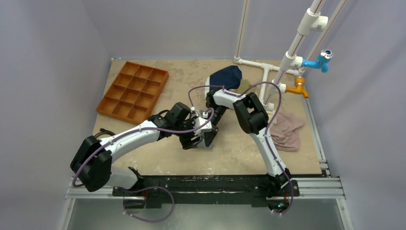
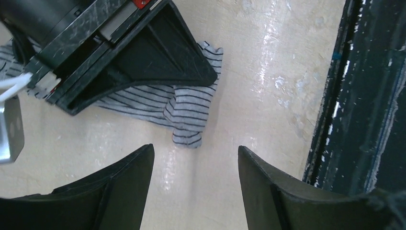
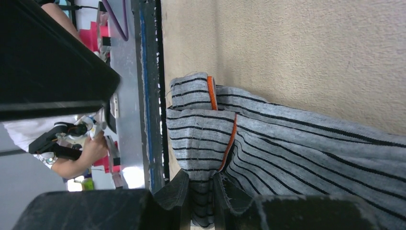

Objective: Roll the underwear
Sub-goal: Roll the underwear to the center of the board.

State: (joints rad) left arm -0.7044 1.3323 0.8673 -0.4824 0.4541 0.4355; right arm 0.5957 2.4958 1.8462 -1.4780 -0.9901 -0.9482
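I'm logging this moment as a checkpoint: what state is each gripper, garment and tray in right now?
Grey-and-white striped cloth underwear: bunched and folded on the table, not yet rolled, one edge pinched.
Right gripper: shut on the underwear.
Left gripper: open, holding nothing, beside the underwear.
Plain navy garment: crumpled heap, untouched.
Olive-tan garment: crumpled, untouched.
Orange plastic divided tray: flat, compartments look empty.
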